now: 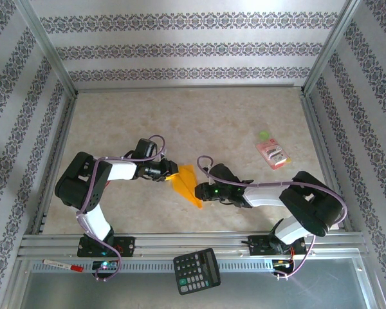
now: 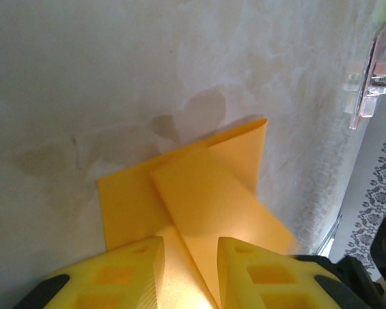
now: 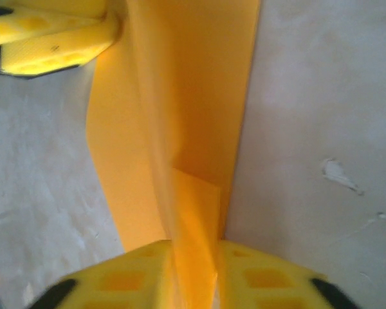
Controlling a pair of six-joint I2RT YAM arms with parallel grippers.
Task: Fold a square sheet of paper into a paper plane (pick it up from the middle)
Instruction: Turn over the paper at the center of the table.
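Readable text: the black calculator point(image 1: 197, 270) on the near rail shows key legends, and the pink packet point(image 1: 273, 154) at the far right of the table point(image 1: 180, 122) has printing, but both are too small to read; the red-and-white pen point(image 1: 63, 264) on the rail is likewise illegible.

Orange-yellow paper point(image 1: 188, 187): thin, plain and unmarked. It is already partly folded; the top view gives a narrow wedge tapering toward the near edge. In the left wrist view the paper point(image 2: 206, 199) has one flap turned diagonally over the layer beneath, with a sharp crease and a pointed far corner lifted slightly off the table. In the right wrist view the paper point(image 3: 180, 96) stands up as a tall ridge, with a small folded corner low down.

Position: near the middle of the table, between the two grippers. The left gripper point(image 1: 172, 171) is at its far-left end; the right gripper point(image 1: 202, 191) is at its right edge.

Left gripper point(image 2: 190, 248): jaws narrowly parted, with the crease running into the gap; whether they pinch it cannot be told. One of its yellow fingers point(image 3: 45, 35) sits at the sheet's far edge.

Right gripper point(image 3: 193, 251): jaws drawn in against the raised ridge, which fills the gap between them; the paper is not yet gripped there.
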